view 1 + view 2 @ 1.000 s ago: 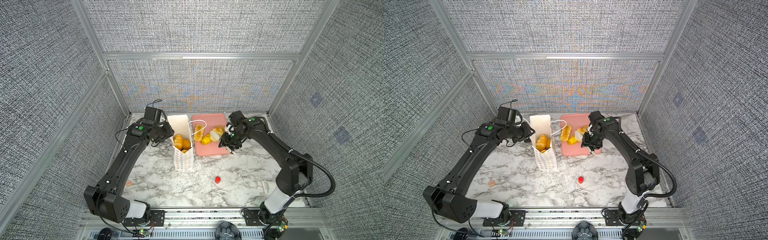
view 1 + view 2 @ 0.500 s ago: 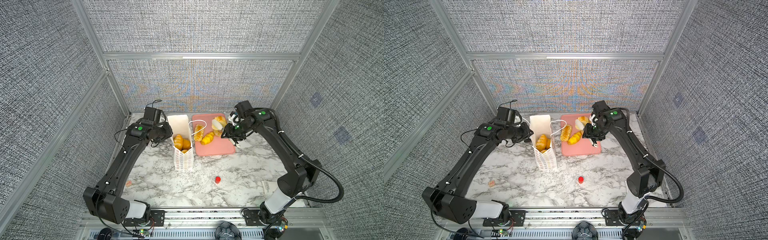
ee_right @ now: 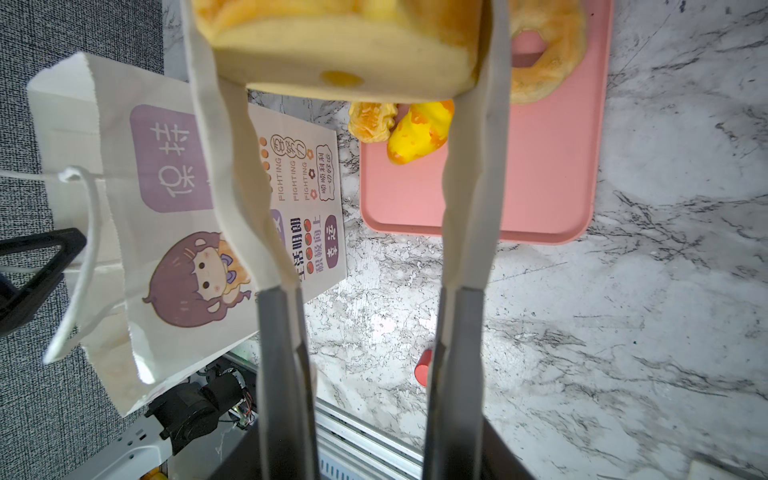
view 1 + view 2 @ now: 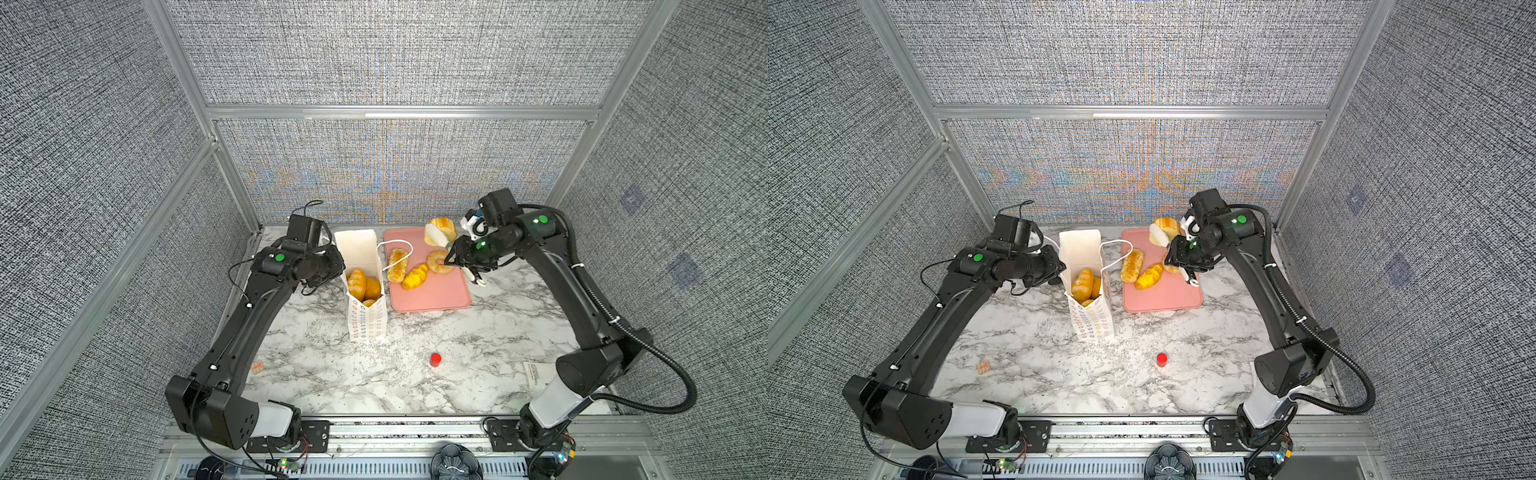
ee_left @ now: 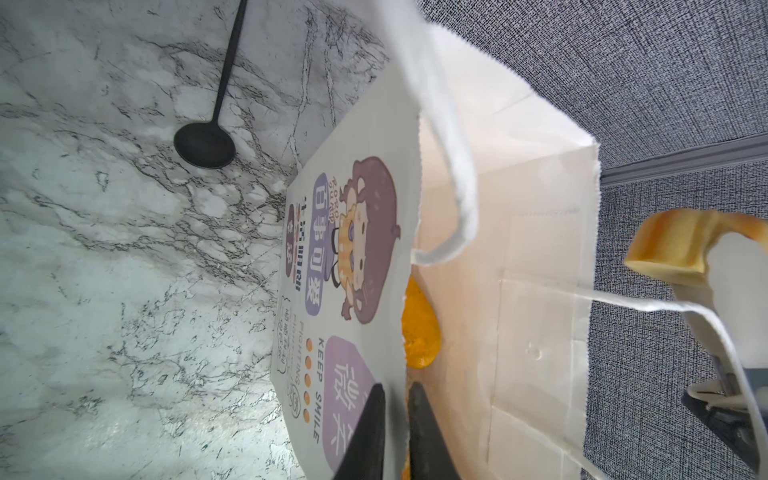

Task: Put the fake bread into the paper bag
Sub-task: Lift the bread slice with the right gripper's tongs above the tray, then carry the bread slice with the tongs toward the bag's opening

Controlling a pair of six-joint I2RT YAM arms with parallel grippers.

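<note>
A round bun (image 4: 440, 230) of the fake bread, pale on its flat base, hangs over the far corner of the pink tray (image 4: 432, 297), clamped between the white-wrapped fingers (image 3: 469, 166) of the right gripper (image 3: 343, 37). On the tray below lie three more pieces — a ring cake (image 4: 438, 262), a long loaf (image 4: 397, 264) and a yellow piece (image 4: 414, 277) touching the loaf's end. The paper bag (image 4: 365, 322) stands just beside the tray's left edge, mouth open, with at least two golden loaves (image 4: 361, 284) showing inside. The left gripper (image 5: 397, 395) pinches the bag's side wall at the rim — one dark finger on each side of the paper, nearly together. Toward the front of the marble table (image 4: 498, 332) a small red cylinder (image 4: 435, 359) stands alone, well apart from both bag and tray, and a small pinkish block (image 4: 257, 366) lies at the table's left edge
</note>
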